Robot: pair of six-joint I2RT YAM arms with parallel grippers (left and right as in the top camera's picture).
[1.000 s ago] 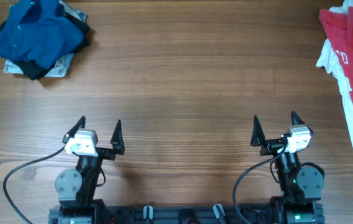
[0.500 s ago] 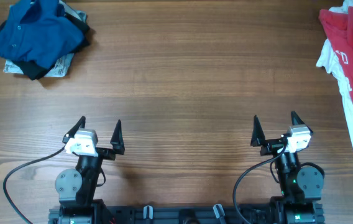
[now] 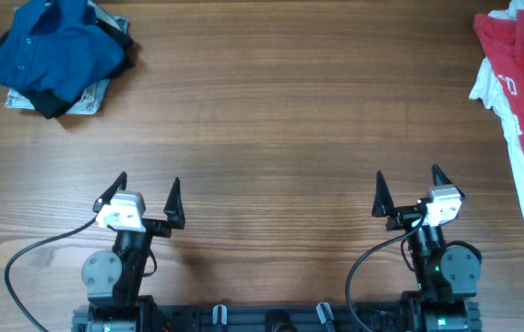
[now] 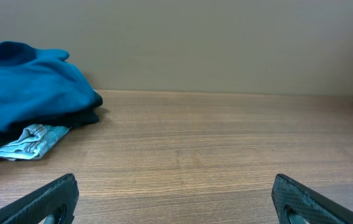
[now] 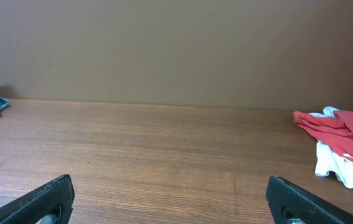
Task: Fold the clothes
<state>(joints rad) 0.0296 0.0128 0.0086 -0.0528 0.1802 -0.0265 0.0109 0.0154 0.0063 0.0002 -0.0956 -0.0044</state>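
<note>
Both arms are parked at the near edge of the bench [image 3: 271, 120]. We have the left gripper [image 3: 148, 184] and right gripper [image 3: 408, 180] spread wide with nothing between the fingers, and both point across the bench toward the far edge, so our read is a ready pose with no fold started. The shirt [image 3: 54, 51] is bunched in a heap at the far left corner, collar side up as far as we can tell. It sits on top of a black garment [image 3: 52, 106] and a pale printed cloth [image 3: 91, 97], which both stick out from under it on the near side. It's stacked, so we'd have to lift it off without dragging the two layers below. The red-and-white garment [image 3: 520, 101] runs along the right edge from the far right corner, partly out of frame, well apart from the blue pile. The middle of the bench is bare wood, the likely place to spread the shirt flat. The left arm is the nearer one for the first grab. Main risk: pinching the black layer along with the blue.
</note>
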